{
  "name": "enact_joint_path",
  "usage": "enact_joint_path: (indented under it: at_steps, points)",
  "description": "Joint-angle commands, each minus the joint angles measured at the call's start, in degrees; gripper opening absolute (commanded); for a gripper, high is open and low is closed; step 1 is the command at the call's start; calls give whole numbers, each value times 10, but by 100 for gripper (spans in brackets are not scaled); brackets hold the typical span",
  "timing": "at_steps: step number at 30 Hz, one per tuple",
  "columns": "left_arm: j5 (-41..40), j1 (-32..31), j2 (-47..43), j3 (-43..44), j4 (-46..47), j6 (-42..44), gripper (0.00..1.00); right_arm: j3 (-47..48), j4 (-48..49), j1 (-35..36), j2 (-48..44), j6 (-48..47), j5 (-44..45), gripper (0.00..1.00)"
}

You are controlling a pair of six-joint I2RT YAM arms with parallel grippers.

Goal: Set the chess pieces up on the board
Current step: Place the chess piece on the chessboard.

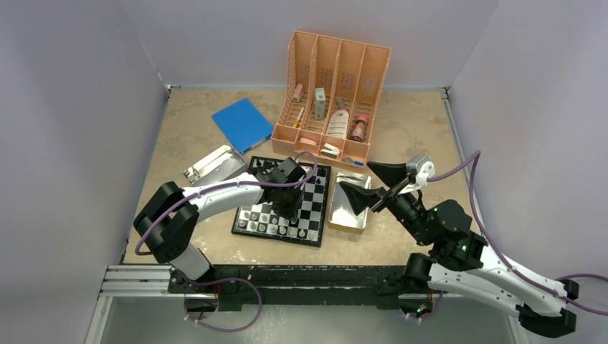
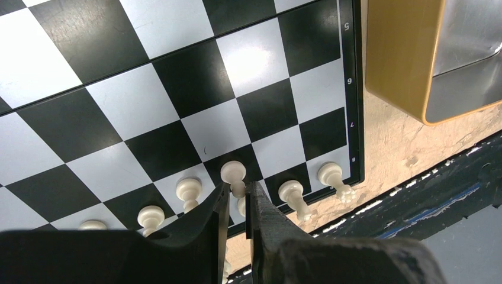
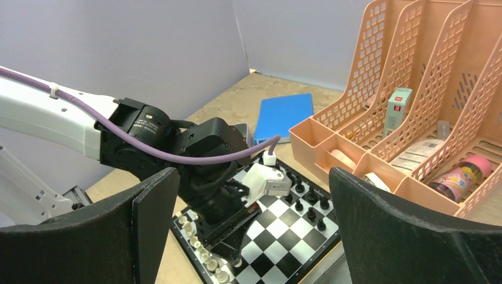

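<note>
You're looking down past your left gripper [image 2: 238, 189] onto the board [image 2: 177, 71]. The jaws are nearly together, with a pale pawn [image 2: 232, 171] standing right between the tips; whether they're pinching it or just clear of it is hard to call from here. More pale pieces [image 2: 292, 192] line the edge row on either side. Just beside the board's right border, a tan-rimmed metal tray [image 2: 402, 59] sits on the counter [image 2: 408, 148].

peach organizer [image 1: 305, 68], blue book [image 1: 242, 124], metal trays [image 1: 349, 215]

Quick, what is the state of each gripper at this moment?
Left gripper: jaws narrow around a pale chess piece; whether it grips cannot be told.
Right gripper: wide open, holding nothing.
</note>
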Motion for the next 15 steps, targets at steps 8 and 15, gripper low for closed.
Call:
enact_joint_path:
  at_steps: [8,15]
  points:
    - [16,-4,-35,43,-4,-7,17,-5,44,1,16,8,-10,99]
    - [-74,3,-63,86,-16,-27,23,-26,72,1,62,39,-41,99]
